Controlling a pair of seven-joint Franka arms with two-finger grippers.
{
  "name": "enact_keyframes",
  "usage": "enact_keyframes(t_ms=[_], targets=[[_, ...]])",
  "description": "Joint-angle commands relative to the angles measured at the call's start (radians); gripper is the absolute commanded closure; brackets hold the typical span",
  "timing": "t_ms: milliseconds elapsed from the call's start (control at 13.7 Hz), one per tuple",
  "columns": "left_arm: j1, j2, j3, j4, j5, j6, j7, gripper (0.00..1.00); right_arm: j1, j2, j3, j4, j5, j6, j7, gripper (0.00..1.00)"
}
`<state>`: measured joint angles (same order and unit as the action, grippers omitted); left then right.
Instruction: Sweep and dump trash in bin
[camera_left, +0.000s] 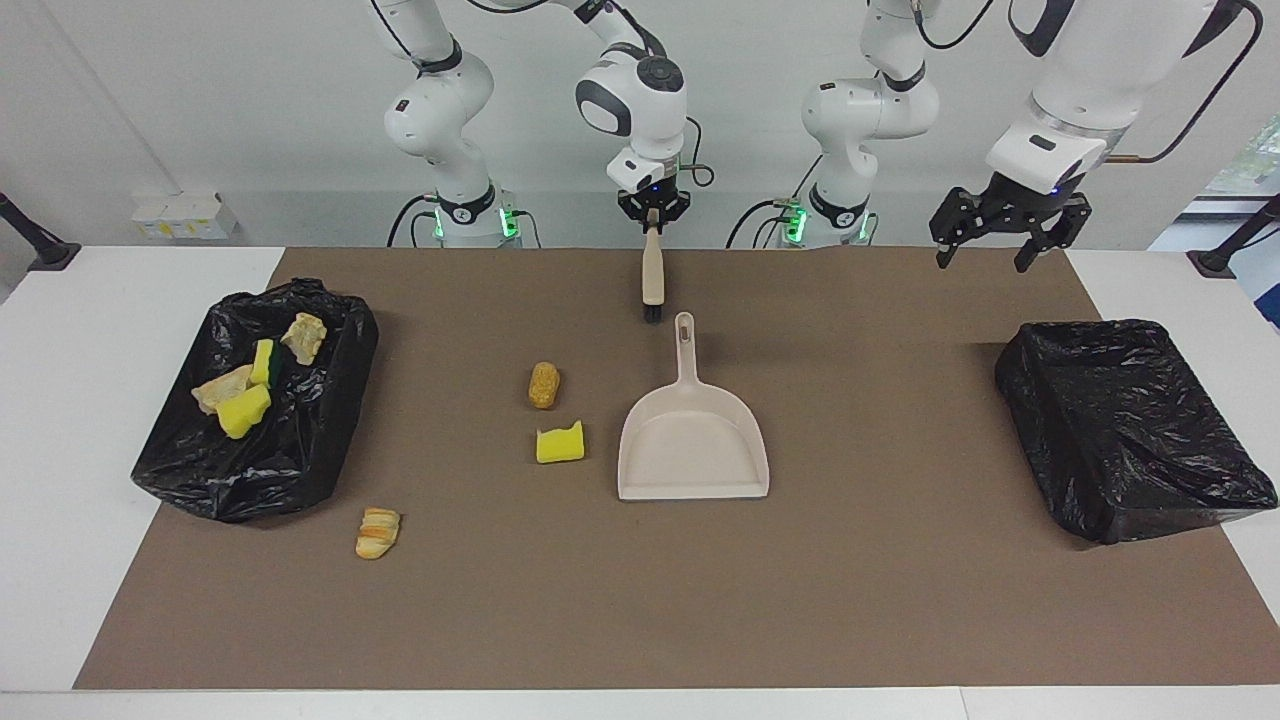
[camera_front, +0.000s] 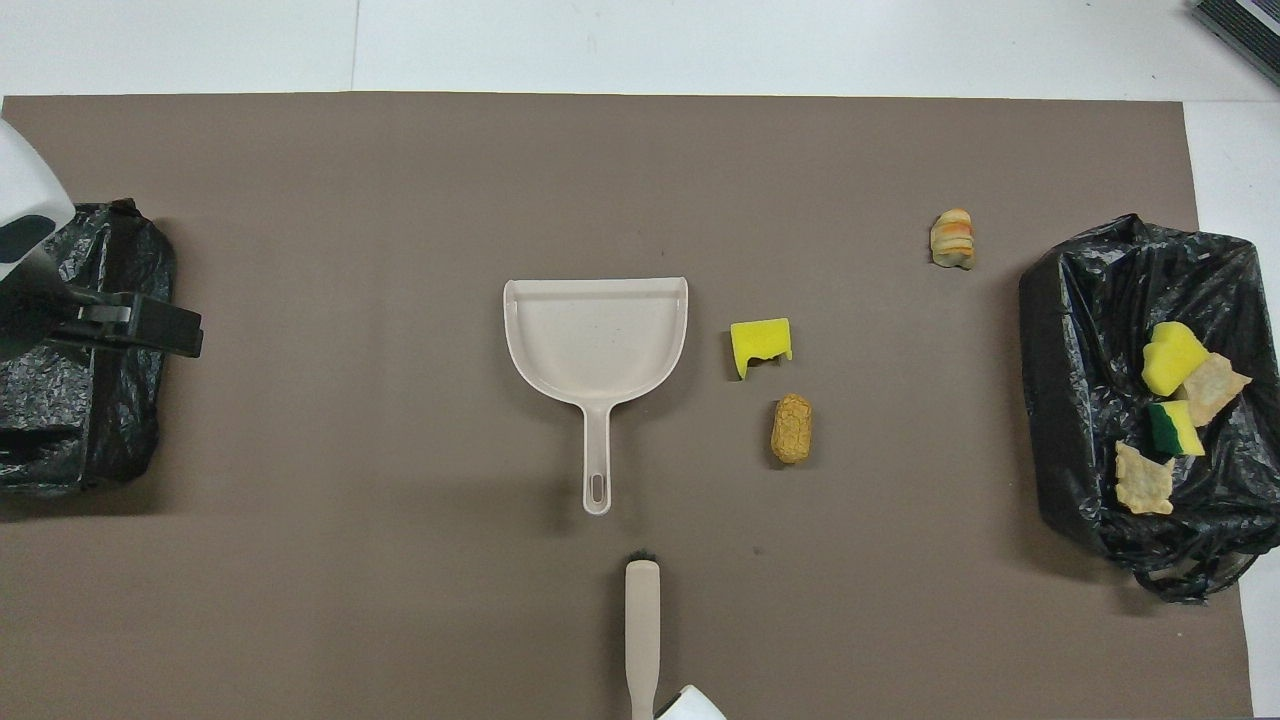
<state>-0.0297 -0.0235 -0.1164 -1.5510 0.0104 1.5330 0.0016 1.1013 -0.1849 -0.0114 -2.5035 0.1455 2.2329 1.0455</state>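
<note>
- Both views are bright and evenly lit from above, with sharp focus throughout.
- Shadows are soft and short: a faint one lies beside the dustpan (camera_front: 595, 345) on the brown mat (camera_front: 400, 600).
- The black bin bags (camera_left: 1125, 425) show small glossy highlights.
- The white bench (camera_left: 60, 420) is close to overexposed.

Open mat (camera_left: 850, 600) between dustpan (camera_left: 693, 450) and empty bin (camera_left: 1130, 430); sponge chunk (camera_left: 559, 443) and bread piece (camera_left: 543, 385) obstruct the dustpan's other flank.
</note>
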Motion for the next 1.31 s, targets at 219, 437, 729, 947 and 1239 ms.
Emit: enact_keyframes(t_ms=[219, 437, 729, 947, 1239], targets=[[0.002, -0.003, -0.005, 0.014, 0.005, 0.0, 0.006, 0.0, -0.28, -0.014, -0.005, 0.208, -0.035, -0.292, -0.278, 1.0], [0.001, -0.006, -0.009, 0.009, 0.003, -0.002, -0.002, 0.0, -0.388, 0.021, -0.001, 0.282, -0.17, -0.343, -0.369, 1.0], [-0.051, -0.035, -0.029, -0.053, 0.0, 0.007, -0.049, 0.0, -0.569, 0.107, -0.002, 0.348, -0.246, -0.331, -0.602, 1.0], [-0.202, -0.062, -0.028, -0.237, -0.006, 0.149, -0.13, 0.0, -0.716, 0.179, 0.001, 0.42, -0.349, -0.328, -0.706, 1.0], [-0.366, -0.043, -0.028, -0.397, -0.015, 0.346, -0.349, 0.0, -0.888, 0.235, -0.001, 0.445, -0.512, -0.241, -0.892, 1.0]])
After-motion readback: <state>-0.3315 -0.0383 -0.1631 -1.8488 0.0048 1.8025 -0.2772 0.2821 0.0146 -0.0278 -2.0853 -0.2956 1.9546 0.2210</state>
